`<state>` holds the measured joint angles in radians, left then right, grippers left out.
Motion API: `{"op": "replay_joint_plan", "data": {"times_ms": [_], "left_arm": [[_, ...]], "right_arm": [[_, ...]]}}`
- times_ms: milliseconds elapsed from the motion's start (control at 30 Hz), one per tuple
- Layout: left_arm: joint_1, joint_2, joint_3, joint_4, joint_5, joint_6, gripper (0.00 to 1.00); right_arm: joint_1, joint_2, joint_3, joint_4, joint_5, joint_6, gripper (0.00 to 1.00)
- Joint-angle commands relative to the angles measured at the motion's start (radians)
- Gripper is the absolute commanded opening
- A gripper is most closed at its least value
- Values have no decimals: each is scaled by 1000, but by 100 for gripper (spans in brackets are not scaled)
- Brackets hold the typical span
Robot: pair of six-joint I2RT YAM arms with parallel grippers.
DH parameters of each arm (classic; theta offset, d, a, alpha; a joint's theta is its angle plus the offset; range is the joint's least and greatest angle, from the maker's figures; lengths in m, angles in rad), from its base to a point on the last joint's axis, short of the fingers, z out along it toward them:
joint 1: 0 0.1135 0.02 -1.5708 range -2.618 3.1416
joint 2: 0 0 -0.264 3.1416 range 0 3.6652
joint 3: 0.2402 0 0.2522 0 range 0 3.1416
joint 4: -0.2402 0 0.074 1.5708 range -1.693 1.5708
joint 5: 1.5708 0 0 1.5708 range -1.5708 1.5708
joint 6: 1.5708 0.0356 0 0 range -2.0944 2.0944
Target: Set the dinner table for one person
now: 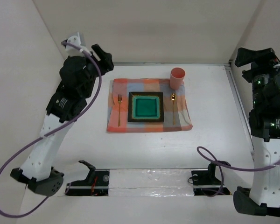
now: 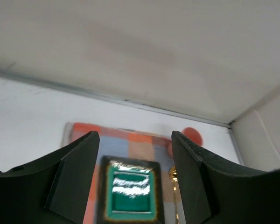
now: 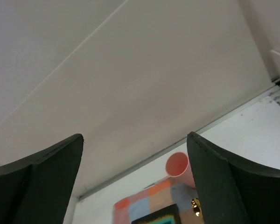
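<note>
The dinner table is a broad white surface. An orange-and-grey checked cloth lies at its middle. On the cloth sit a square green plate with a dark rim, a gold fork to its left, a gold spoon to its right, and a pink cup at the far right corner. My left gripper is raised off the cloth's far left corner, open and empty; its wrist view shows the plate between the open fingers. My right gripper is raised at the far right, open and empty, with the cup in its view.
White walls enclose the table on the left, back and right. A metal rail runs along the right edge. A clear plastic strip and two black mounts sit at the near edge. Purple cables hang off both arms.
</note>
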<state>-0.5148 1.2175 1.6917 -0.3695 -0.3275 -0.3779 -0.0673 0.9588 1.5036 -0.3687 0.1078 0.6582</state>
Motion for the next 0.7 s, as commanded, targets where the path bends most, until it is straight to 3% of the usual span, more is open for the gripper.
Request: {"op": "replay_joint_plan", "data": {"times_ms": [0, 100, 200, 367, 667], "left_arm": [[2, -150, -138, -29, -264, -4, 60], [2, -225, -240, -97, -323, -16, 64], [2, -228, -277, -187, -271, -51, 65], [2, -240, -331, -194, -202, -96, 61], [2, -259, -345, -194, -157, -110, 61]], "right_arm": [[24, 34, -54, -59, 190, -6, 100], [34, -9, -130, -33, 236, -34, 100], [34, 12, -200, -24, 234, -22, 100], [-2, 17, -331, 8, 185, 49, 100], [-11, 21, -313, 34, 150, 54, 100]]}}
